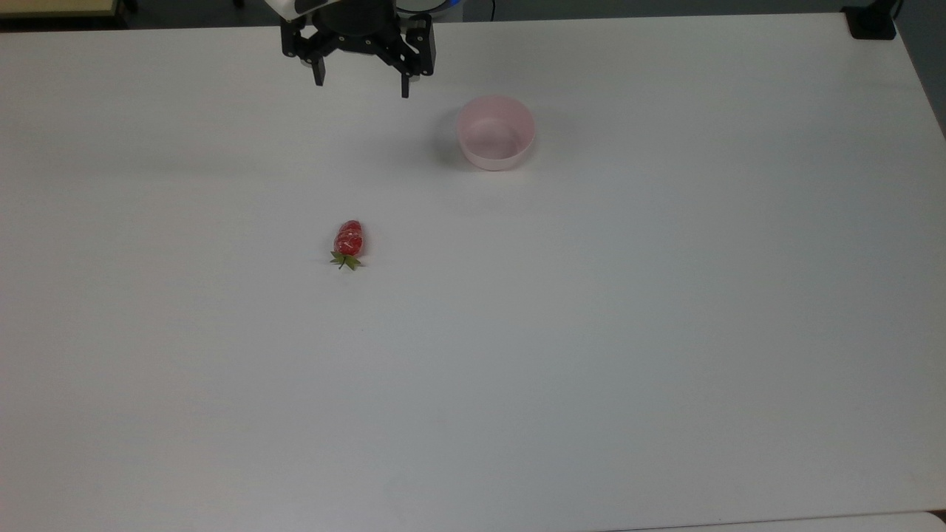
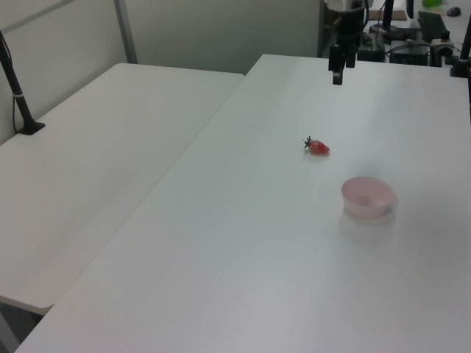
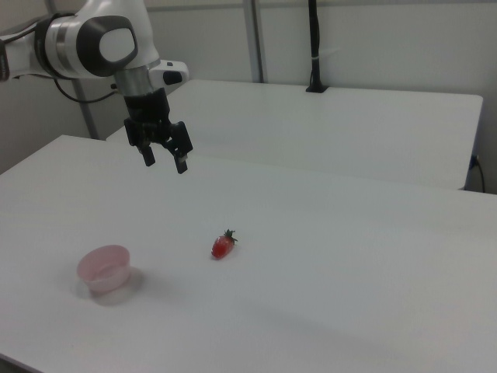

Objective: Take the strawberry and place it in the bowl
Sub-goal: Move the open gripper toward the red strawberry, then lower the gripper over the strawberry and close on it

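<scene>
**Strawberry: handling notes and hand status**

Strawberry point(image 1: 349, 239), one item. Lies on its side on the white table point(image 1: 591, 355), alone, touching nothing. In the top view its red tip points to 12 o'clock and its green cap to 6 o'clock. Glossy skin, so I judge it slippery; small, so surely light; whether firm or soft I cannot tell, so I would squeeze gently. Best hold, in my judgement: across the red body at its widest part, my fingers closing from 3 and 9 o'clock in the top view, clear of the leafy cap, which would slip or tear.

Bowl point(image 1: 496, 132), one item, pale pink, upright, nothing inside. Sits toward 2 o'clock from the strawberry in the top view, well apart from it.

Hand point(image 1: 362, 83), mine. Spread wide, fingers pointing down, holding nothing and touching nothing. It hangs above the table, toward 12 o'clock from the strawberry in the top view, well apart from it. The opening is far wider than the fruit, so no adjustment looks needed before descent.
</scene>
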Controlling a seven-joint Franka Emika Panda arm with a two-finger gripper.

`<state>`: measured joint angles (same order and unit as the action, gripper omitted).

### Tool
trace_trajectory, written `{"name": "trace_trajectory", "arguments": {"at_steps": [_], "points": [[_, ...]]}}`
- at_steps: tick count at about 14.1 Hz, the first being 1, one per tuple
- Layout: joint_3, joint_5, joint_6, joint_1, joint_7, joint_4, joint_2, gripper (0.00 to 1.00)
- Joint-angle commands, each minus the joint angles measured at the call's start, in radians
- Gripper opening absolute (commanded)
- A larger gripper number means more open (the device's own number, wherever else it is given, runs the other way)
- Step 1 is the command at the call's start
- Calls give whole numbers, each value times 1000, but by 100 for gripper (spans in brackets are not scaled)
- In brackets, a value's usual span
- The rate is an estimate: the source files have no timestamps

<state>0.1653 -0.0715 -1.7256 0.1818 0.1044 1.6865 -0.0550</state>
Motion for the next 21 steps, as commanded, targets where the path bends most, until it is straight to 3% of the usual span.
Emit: {"name": "trace_trajectory", "arguments": {"at_steps": [1,5,14,18,21], "points": [[16,5,-20,4,11,15,15,100],[6,4,-14,4,-93,19,6,100],[13,6,-22,7,-92,7,-19,100],[11,59,-37,8,-106,-100,-159,100],[6,94,-168,15,-91,-105,-230,100]]}}
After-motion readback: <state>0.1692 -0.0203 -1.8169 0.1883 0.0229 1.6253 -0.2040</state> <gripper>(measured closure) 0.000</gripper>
